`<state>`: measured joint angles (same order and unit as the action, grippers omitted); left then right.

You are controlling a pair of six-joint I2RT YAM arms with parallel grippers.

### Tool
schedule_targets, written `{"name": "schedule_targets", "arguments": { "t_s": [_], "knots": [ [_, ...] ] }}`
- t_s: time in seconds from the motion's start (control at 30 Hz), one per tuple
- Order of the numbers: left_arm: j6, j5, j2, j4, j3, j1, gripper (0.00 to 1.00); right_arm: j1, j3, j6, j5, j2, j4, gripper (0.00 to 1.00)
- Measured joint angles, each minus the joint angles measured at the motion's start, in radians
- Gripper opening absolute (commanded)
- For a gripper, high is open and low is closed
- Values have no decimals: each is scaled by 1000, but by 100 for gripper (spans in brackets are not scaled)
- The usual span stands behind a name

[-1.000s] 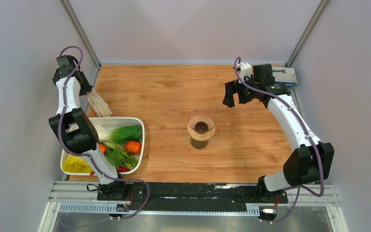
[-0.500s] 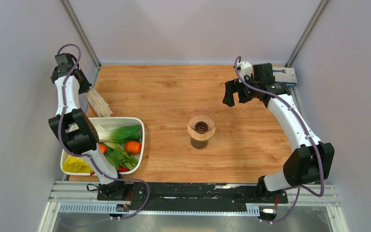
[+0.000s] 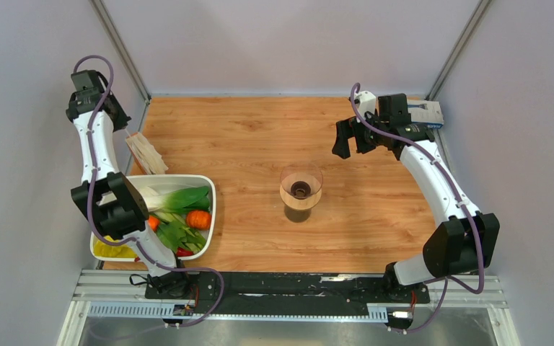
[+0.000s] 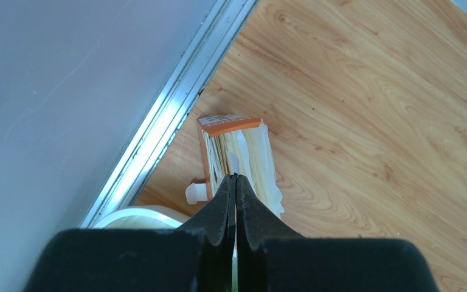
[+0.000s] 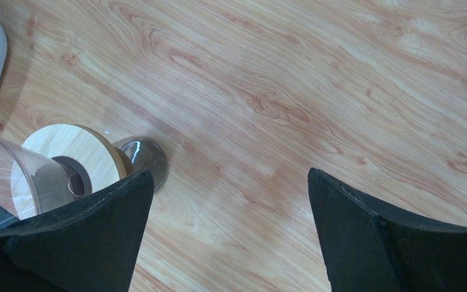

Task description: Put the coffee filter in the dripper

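Observation:
The dripper [image 3: 301, 189], a clear cone with a tan ring base, stands on a brown glass cup at the table's middle. It also shows at the left edge of the right wrist view [image 5: 67, 164]. An orange-topped pack of white coffee filters [image 3: 146, 153] lies at the left wall, also seen in the left wrist view [image 4: 243, 152]. My left gripper [image 3: 124, 127] is raised above the pack, jaws shut [image 4: 234, 177], with a thin white filter edge [image 4: 234, 161] showing at the tips. My right gripper [image 3: 352, 146] hangs open and empty behind and right of the dripper [image 5: 230, 173].
A white tub [image 3: 210, 189] of vegetables sits at the front left, just in front of the filter pack; its rim [image 4: 134, 216] shows under the left gripper. The aluminium wall rail [image 4: 176, 121] runs close beside the pack. A blue-and-white box [image 3: 429, 112] lies at the back right corner.
My left arm has lifted nearly straight up above the filter pack, with its jaws still shut. The right arm and the dripper have not moved.

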<state>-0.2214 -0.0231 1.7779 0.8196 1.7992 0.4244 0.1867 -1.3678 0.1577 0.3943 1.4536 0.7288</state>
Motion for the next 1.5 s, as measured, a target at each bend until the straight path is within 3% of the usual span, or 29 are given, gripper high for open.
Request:
{"name": "schedule_targets", "arguments": {
  "t_s": [0.63,0.9,1.07,1.27,1.5],
  "knots": [
    [5,5,-61,64,59,1,0,0,0,0,18,0,0,100],
    [39,71,-148,92,139,1,0,0,-19,4,61,-3,13,100],
    [82,211,-179,107,234,1,0,-2,-36,34,86,-25,16,100],
    [181,493,-187,140,317,-56,0,-23,-78,100,172,-84,31,100],
    [294,811,-190,207,323,-319,0,-32,-108,182,385,-190,37,100]
  ]
}}
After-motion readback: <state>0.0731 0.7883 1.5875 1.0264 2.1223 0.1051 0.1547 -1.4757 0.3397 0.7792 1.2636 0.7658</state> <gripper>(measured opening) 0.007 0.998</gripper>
